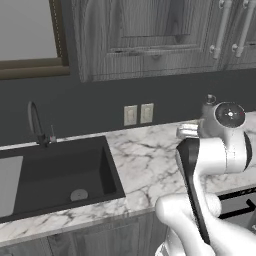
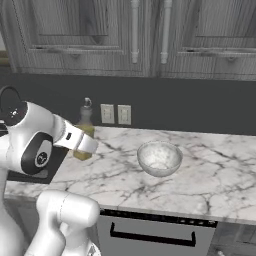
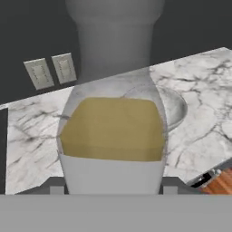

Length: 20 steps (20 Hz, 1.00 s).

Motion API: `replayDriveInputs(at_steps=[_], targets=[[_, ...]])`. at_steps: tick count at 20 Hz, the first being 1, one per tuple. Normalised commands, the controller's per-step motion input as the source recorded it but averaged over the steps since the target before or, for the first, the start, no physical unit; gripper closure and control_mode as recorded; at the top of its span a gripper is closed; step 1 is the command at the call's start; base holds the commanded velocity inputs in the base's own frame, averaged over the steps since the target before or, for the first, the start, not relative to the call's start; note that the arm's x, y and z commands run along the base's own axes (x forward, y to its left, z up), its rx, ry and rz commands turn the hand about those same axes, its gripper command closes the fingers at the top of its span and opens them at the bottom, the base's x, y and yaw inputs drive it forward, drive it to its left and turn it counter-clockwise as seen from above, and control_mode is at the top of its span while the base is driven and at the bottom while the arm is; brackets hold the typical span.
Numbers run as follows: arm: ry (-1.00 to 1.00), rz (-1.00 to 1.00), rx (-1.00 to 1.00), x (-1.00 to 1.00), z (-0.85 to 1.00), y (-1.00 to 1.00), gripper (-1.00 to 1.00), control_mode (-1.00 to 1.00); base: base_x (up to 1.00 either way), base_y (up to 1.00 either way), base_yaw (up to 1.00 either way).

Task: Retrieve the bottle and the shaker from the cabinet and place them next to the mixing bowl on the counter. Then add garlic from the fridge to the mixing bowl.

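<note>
- Yellow liquid is seen inside the bottle (image 3: 113,131), which stands upright between the jaws, close before the hand camera.
- The gripper (image 2: 82,145) appears clamped on the bottle, though the finger contact is largely hidden.
- The mixing bowl (image 2: 159,158) is found beyond the jaws on the marble counter (image 2: 210,175), apart from the bottle.
- Two wall outlets (image 3: 50,70) are seen behind.

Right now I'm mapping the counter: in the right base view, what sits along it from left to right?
Bottle held at the robot's hand, then the wall outlets behind the counter, then the mixing bowl.
</note>
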Motion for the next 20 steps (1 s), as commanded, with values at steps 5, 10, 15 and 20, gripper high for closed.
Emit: replayDriveInputs(at_steps=[5,10,15,20], targets=[[0.00,-0.31,-0.06,0.53,-0.17,0.12,1.00,-1.00,0.00,0.00,0.00],[0.00,-0.36,-0.02,0.45,-0.22,0.02,1.00,-1.00,0.00,0.00,0.00],[0.00,-0.38,0.00,0.20,-0.19,0.00,1.00,-1.00,0.00,0.00,0.00],[0.00,-0.33,0.00,0.00,0.00,0.00,1.00,-1.00,0.00,0.00,0.00]])
